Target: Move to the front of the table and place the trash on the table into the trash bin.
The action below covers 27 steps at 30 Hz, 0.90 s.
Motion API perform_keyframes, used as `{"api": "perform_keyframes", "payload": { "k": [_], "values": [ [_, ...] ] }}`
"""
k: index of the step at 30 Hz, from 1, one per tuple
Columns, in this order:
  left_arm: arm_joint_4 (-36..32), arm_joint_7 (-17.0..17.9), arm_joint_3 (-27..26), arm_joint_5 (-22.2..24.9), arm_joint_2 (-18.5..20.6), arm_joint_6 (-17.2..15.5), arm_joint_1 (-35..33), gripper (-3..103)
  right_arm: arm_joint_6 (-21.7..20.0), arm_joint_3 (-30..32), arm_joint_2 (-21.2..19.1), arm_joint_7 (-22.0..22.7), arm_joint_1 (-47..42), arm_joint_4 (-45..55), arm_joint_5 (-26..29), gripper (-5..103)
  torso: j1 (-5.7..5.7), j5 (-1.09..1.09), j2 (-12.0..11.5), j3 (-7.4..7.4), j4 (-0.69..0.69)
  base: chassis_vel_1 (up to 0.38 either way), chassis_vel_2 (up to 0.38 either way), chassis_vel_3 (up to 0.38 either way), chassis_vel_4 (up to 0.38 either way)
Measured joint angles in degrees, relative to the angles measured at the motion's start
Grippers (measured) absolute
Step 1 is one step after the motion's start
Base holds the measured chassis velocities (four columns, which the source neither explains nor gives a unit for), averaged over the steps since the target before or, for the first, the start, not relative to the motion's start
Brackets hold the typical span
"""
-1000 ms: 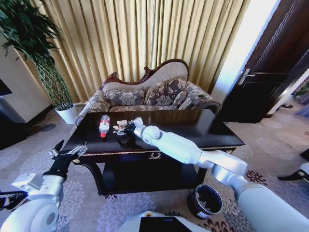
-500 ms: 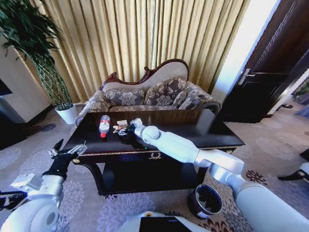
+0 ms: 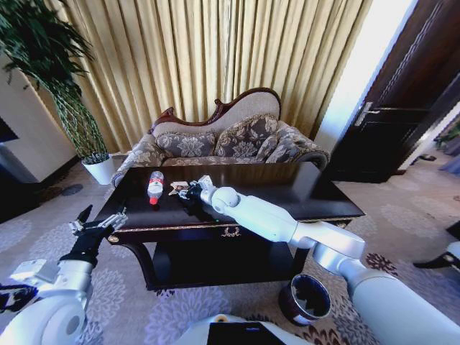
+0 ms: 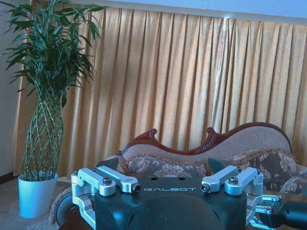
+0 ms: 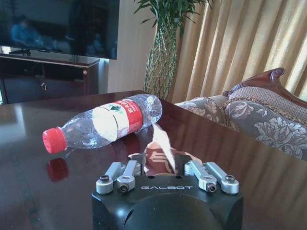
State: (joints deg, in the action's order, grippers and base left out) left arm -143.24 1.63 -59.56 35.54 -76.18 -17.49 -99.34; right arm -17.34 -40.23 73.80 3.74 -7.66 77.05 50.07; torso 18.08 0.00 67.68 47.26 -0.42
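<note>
Right gripper (image 3: 188, 191) over table (image 3: 309, 188), closing on wrapper (image 5: 160, 146) | bottle (image 5: 103, 123) lying just beside | left gripper (image 3: 97, 226) spread wide, off table corner | bin (image 3: 304, 298) on floor

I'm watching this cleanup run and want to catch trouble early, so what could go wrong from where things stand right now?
The right gripper is closing around the wrapper on the table; the thin piece may slip out on lifting. The bottle lies on its side right beside the gripper, so a sideways nudge might roll it. The trash bin sits on the floor near the right arm's elbow; swinging back could bump it. The left gripper waits off the table's left corner.
</note>
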Motion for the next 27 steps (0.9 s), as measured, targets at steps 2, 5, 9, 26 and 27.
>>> {"api": "perform_keyframes", "payload": {
  "k": [2,5,9,26,27],
  "values": [
    [0.00,-0.02,0.02,0.01,-0.01,0.00,0.03,100,0.00,0.08,-0.15,0.00,-0.15,0.03,-0.09,33,0.00,0.00,0.00,0.00,0.00,0.000,0.000,0.000,0.000],
    [0.00,-0.04,0.14,0.01,-0.09,0.00,0.05,100,0.00,0.14,-0.31,0.00,-0.28,0.04,-0.18,23,0.00,0.00,0.00,0.00,0.00,0.000,0.000,0.000,0.000],
    [0.00,-0.06,0.25,0.01,-0.11,-0.04,0.12,100,0.04,0.37,-0.57,0.01,-0.60,0.18,-0.35,3,0.00,0.00,0.00,0.00,0.00,0.000,0.000,0.000,0.000],
    [0.00,-0.09,0.21,0.00,0.18,-0.03,0.20,100,-0.92,8.73,-1.84,2.82,-3.63,4.01,-0.77,0,0.00,0.00,0.00,0.00,0.00,0.000,0.000,0.000,0.000],
    [0.00,-0.08,0.20,0.01,0.30,-0.02,0.23,100,-1.48,10.58,-2.19,3.50,-3.98,4.63,-0.77,0,0.00,0.00,0.00,0.00,0.00,0.000,0.000,0.000,0.000]
  ]
}}
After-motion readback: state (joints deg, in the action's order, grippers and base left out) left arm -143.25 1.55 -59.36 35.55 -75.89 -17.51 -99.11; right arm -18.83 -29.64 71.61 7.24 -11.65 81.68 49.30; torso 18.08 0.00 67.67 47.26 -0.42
